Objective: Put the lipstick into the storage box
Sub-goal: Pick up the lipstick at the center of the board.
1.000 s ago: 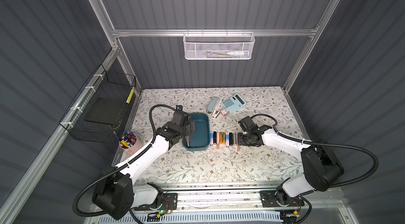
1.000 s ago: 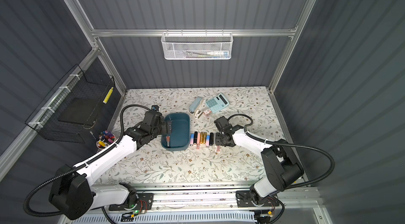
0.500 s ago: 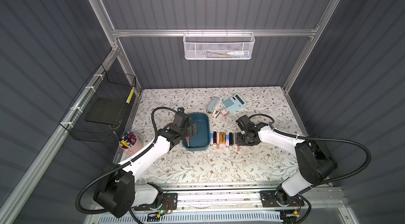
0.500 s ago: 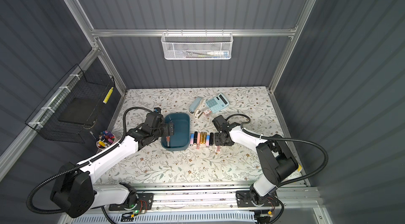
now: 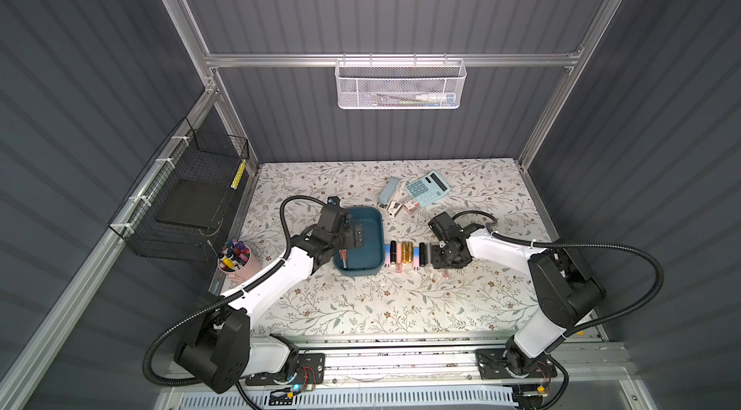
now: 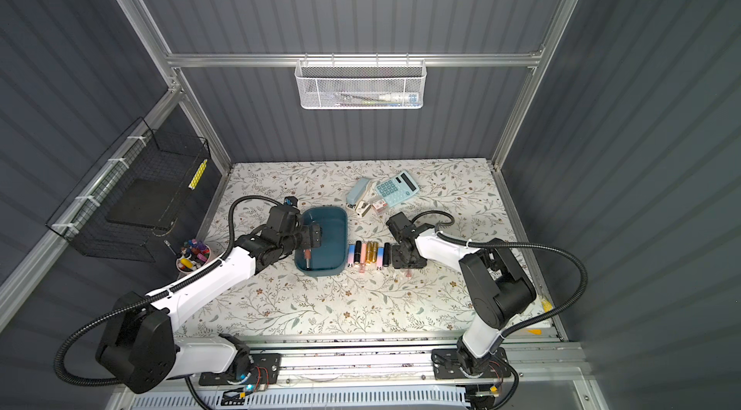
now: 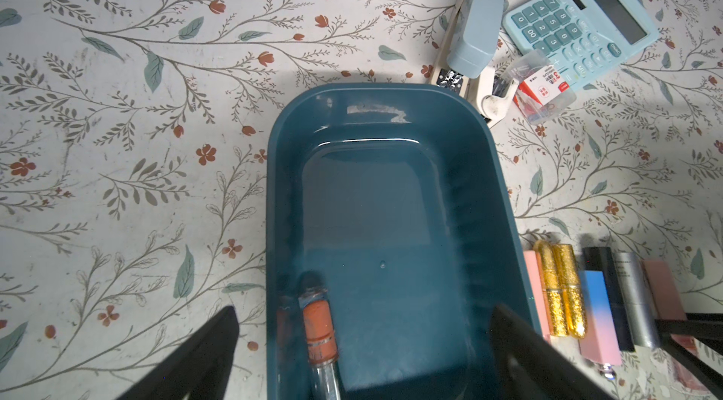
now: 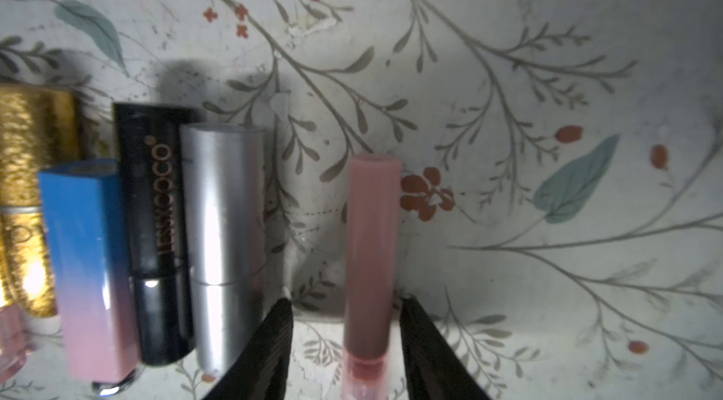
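**Status.** The right pincer (image 8: 347, 300) is low over the bench (image 5: 361, 307), jaws apart, straddling the pink lipstick (image 8: 373, 237) at the right end of the row. It is not yet clamped. One finger sits just beside the tube. The other, nearer the silver lipstick (image 8: 223, 214), stands off with a gap. The left pincer (image 7: 364, 310) hangs wide apart over the storage box (image 5: 371, 227). The box lies left of the row and already holds one orange lipstick (image 7: 319, 323).

**Hazards (est.)**
- Off-centre closing: the close finger makes contact first. The tube is round, so it may roll or skid twd the silver lipstick, giving a skewed grip.
- Grip pt is near the tube's mid-length, not at its end. Either end may still droop or pivot on lift, poss. drop.
- The stand-off finger may nudge the silver lipstick and disturb the row.
- The left arm occupies the space over the box. A transfer w/ the right arm risks collision unless the left arm clears.
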